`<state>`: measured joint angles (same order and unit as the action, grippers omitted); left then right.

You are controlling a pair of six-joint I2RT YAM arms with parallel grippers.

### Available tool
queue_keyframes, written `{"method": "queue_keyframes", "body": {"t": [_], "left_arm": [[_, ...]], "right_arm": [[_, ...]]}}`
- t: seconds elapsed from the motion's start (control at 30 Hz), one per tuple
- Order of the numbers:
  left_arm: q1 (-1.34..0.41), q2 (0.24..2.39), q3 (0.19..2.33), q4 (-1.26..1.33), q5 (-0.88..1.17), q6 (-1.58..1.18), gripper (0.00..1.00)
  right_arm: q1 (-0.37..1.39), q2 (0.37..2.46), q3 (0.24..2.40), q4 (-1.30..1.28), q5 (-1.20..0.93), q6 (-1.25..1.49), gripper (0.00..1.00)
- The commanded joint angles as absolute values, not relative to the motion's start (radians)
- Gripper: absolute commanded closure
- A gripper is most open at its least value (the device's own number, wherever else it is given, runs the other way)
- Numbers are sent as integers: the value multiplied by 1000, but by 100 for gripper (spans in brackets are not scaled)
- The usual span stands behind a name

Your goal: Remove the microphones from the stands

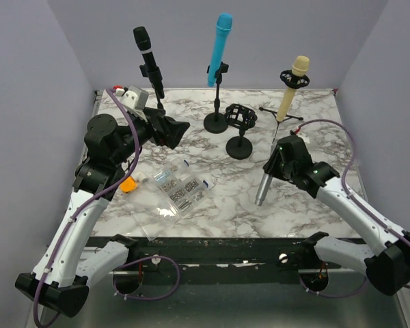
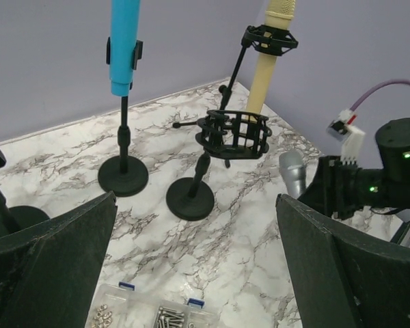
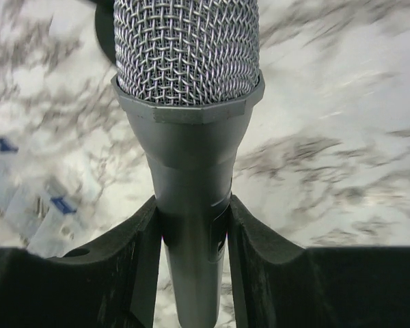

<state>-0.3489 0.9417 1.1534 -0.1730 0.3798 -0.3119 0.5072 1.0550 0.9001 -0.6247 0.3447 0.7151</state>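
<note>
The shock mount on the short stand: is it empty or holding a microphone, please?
Empty: nothing sits in the mount; the right hand grips the grey mic.

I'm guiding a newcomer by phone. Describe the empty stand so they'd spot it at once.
On the marble table, find the tall blue mic at the back. The empty stand is just right of it and nearer, shorter; it alone carries a bare black cage with no mic.
</note>
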Motion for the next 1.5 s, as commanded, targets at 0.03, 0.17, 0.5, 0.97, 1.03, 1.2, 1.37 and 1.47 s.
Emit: {"method": "queue_keyframes", "body": {"t": [0.03,0.17,0.5,0.97,1.03,1.2,1.37,1.47], "left_arm": [[-345,937,1151,-160,402,-322,1],[-345,936,1150,-156,407,-327,1],[-345,937,1149,-159,398,-327,1],[-345,943,1150,-162,399,-327,1],[-345,946,1151,-161,399,-327,1],[-345,948,1153,-163,402,-327,1],[-345,944,1154,-163,403,-327,1],[-345,943,1155,-166,402,-327,1]], "right_arm": [[511,1148,776,-386,-160,789,99],[530,1275,772,-298,-268,763,99],[578,1500,794,-173,-334,756,99],[645,1676,821,-20,-281,815,81],[650,1684,821,-15,-264,824,78],[654,1704,810,-9,-254,838,69],[660,1710,809,17,-245,840,61],[663,1709,805,17,-238,838,56]]}}
